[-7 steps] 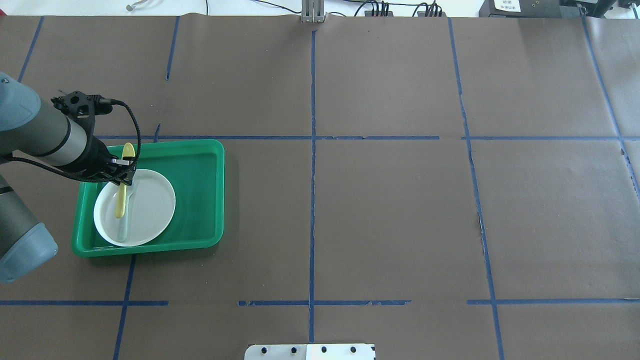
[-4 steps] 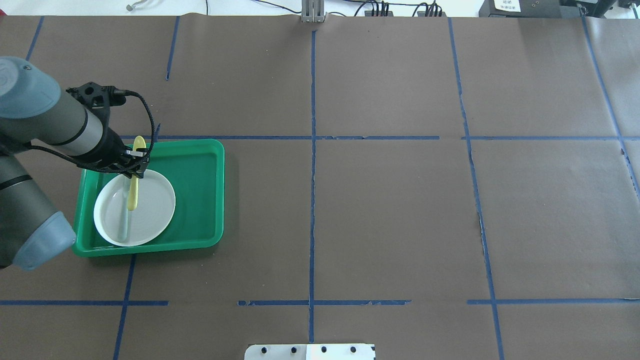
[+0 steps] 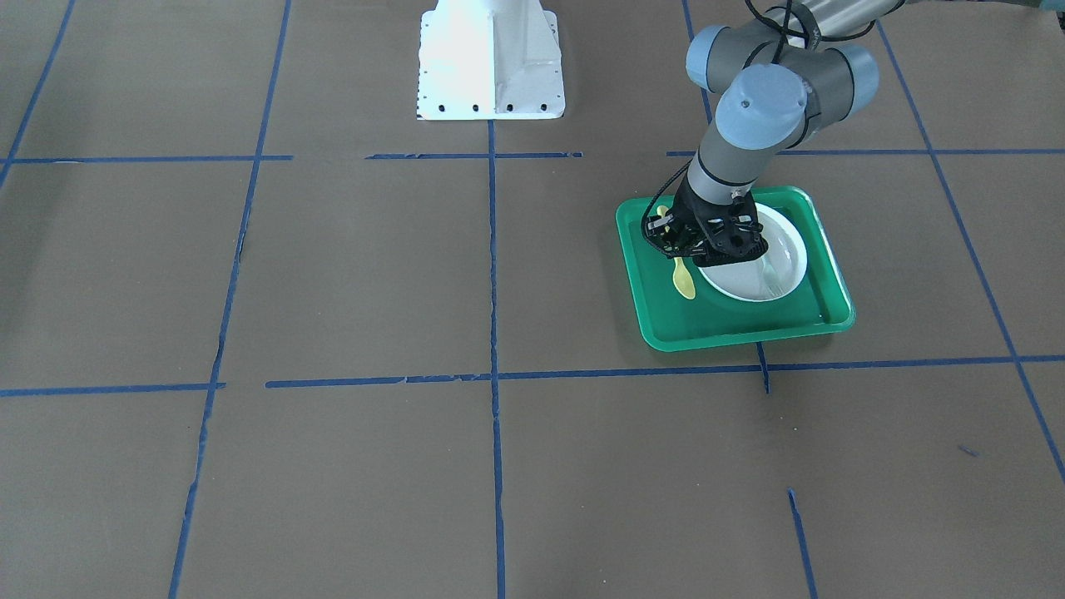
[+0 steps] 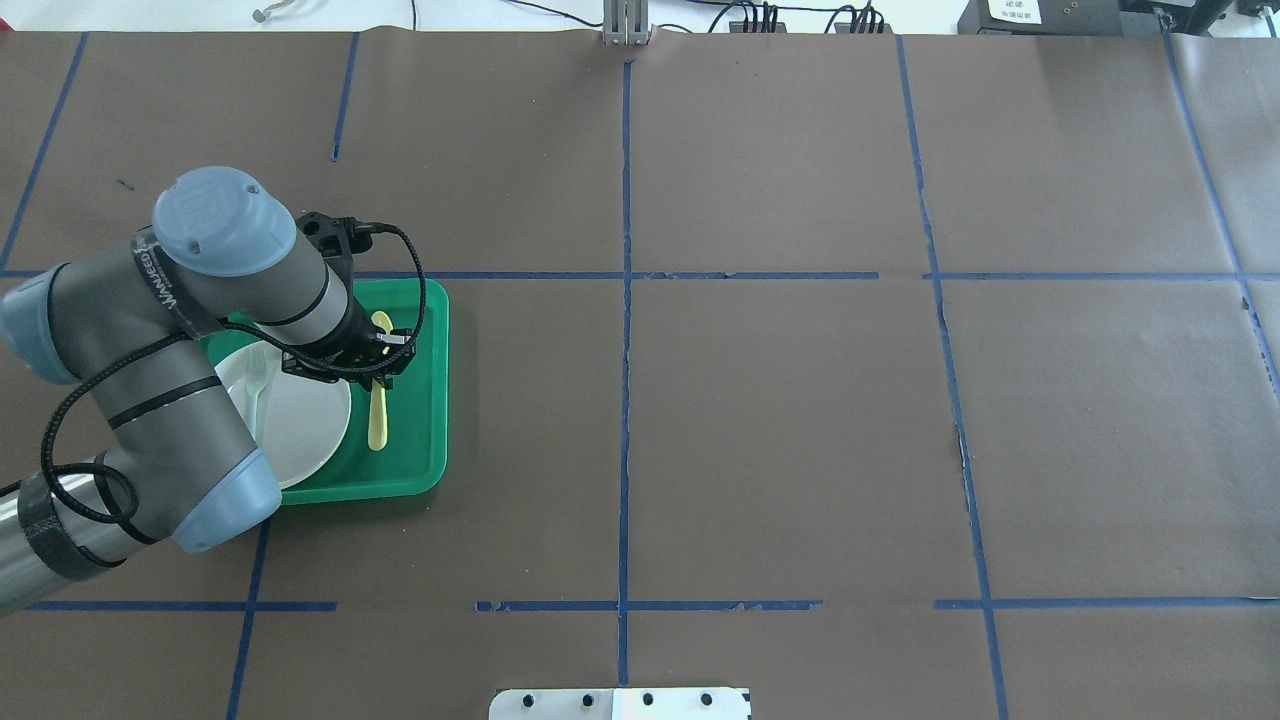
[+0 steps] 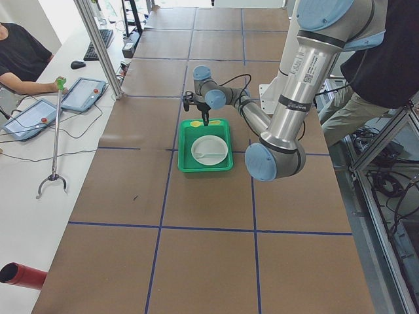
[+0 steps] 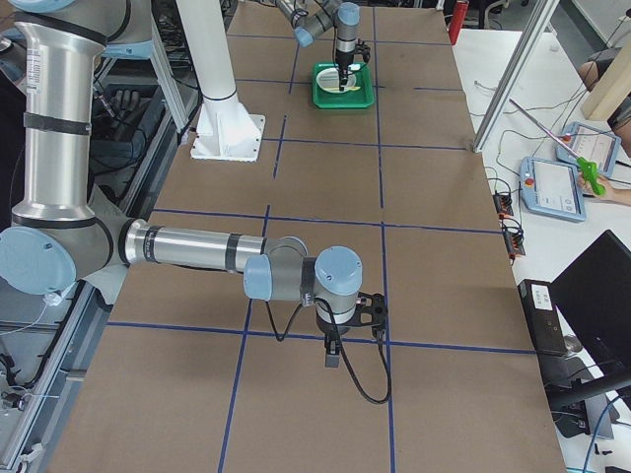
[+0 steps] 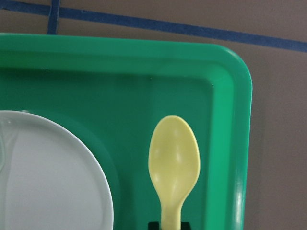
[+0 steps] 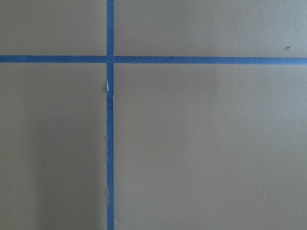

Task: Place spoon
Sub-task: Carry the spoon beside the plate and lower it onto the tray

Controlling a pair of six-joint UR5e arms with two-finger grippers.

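My left gripper (image 4: 380, 365) is shut on the handle of the small yellow spoon (image 4: 377, 415). It holds the spoon lengthwise over the bare floor of the green tray (image 4: 425, 440), just right of the white plate (image 4: 305, 420). In the left wrist view the spoon's bowl (image 7: 174, 155) points toward the tray's far corner (image 7: 230, 81), beside the plate's rim (image 7: 72, 191). From the front the spoon (image 3: 684, 281) hangs below the gripper (image 3: 676, 249). My right gripper (image 6: 332, 357) shows only in the exterior right view, low over bare paper; I cannot tell its state.
A pale grey-blue fork (image 4: 255, 385) lies on the plate, partly hidden by my left arm. The tray sits on brown paper marked with blue tape lines (image 4: 625, 400). The white robot base (image 3: 491, 62) stands at the table's middle edge.
My left arm has swung right, carrying the spoon from above the plate to above the tray floor right of the plate. The fork has stayed on the plate.
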